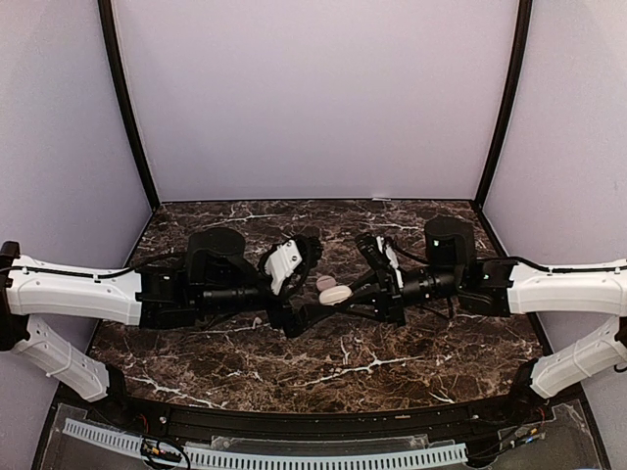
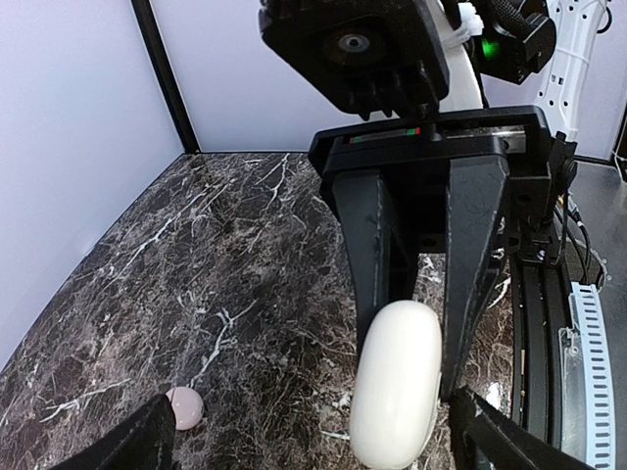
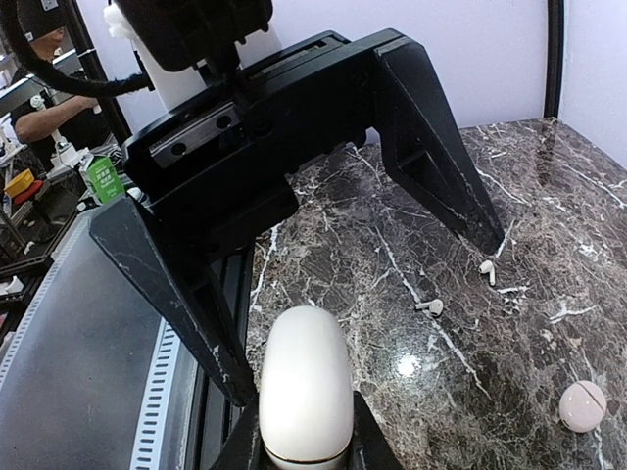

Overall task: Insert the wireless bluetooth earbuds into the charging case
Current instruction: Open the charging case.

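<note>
Dark marble with white lines covers the table (image 1: 411, 377). We see 2 arms that meet over the middle of it.

The right gripper (image 2: 411, 357) squeezes a white case (image 3: 306, 377) between its 2 fingers. The case is smooth and long, like an egg. We see a thin line near 1 end, and the case looks closed. It is up in the air, off the table.

The left gripper (image 3: 364, 318) is spread wide and holds nothing. It points at the right gripper. The white case sits in front of the gap between its 2 fingers. We see no touch between them.

2 tiny white earbuds (image 3: 431, 306) lie on the table, not in any case. The other earbud (image 3: 485, 268) is near the first, but they do not touch. Both lie flat on the marble, well apart from the white case. From the top we cannot find them, because they are too small.

A small round pink case (image 3: 584, 404) sits on the table too. It has a line across it and looks closed. It is near the earbuds but apart from them. From the top it shows just beside the white case.
</note>
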Controlling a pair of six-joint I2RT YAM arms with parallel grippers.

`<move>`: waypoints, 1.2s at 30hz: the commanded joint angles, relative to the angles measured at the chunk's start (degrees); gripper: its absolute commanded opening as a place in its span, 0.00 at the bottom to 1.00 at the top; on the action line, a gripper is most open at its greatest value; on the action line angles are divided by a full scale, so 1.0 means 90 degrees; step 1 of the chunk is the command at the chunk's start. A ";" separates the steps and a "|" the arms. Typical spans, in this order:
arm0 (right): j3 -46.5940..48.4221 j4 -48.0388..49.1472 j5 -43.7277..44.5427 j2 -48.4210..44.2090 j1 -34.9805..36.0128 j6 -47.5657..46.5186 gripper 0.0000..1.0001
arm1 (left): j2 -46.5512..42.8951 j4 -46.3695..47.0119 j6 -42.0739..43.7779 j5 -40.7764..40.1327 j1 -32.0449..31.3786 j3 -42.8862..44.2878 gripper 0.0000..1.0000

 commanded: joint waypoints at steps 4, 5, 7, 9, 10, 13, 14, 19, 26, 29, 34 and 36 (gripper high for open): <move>-0.0011 0.0021 0.0025 -0.0108 0.0299 -0.0305 0.00 | -0.0358 0.0015 -0.0165 -0.0117 0.0335 0.0109 0.95; -0.0018 0.0014 0.0036 -0.0106 0.0318 -0.0318 0.00 | -0.0399 0.0017 -0.0180 -0.0119 0.0376 0.0099 0.95; -0.0012 -0.0005 0.0054 -0.0105 0.0340 -0.0337 0.00 | -0.0442 0.0019 -0.0190 0.0042 0.0425 0.0076 0.95; -0.0011 0.0005 0.0061 -0.0124 0.0356 -0.0349 0.00 | -0.0448 -0.0044 -0.0181 0.0070 0.0456 0.0093 0.94; -0.0006 0.0012 0.0037 -0.0128 0.0361 -0.0349 0.00 | -0.0448 -0.0056 -0.0170 0.0059 0.0463 0.0096 0.94; 0.0009 0.0023 0.0010 -0.0134 0.0361 -0.0345 0.00 | -0.0462 -0.0107 -0.0131 0.0003 0.0479 0.0117 0.94; 0.0009 0.0031 0.0008 -0.0126 0.0360 -0.0348 0.00 | -0.0470 -0.0107 -0.0125 0.0005 0.0478 0.0118 0.94; 0.0011 0.0035 0.0057 -0.0115 0.0361 -0.0283 0.00 | -0.0593 -0.0168 0.0014 0.0558 0.0491 0.0091 0.94; 0.0066 -0.0035 0.0242 -0.0069 0.0356 -0.0271 0.00 | -0.0547 -0.0431 0.0094 0.1820 0.0463 0.0065 0.93; 0.0085 -0.0016 0.0207 -0.0073 0.0361 -0.0262 0.00 | -0.0353 -0.0594 0.0063 0.1893 0.0452 0.0186 0.92; 0.0106 -0.0012 0.0145 -0.0095 0.0357 -0.0286 0.00 | -0.0054 -0.0738 0.0029 0.1642 0.0452 0.0408 0.90; 0.0092 0.0001 0.0095 -0.0112 0.0356 -0.0305 0.00 | -0.0032 -0.0712 0.0010 0.1462 0.0452 0.0427 0.89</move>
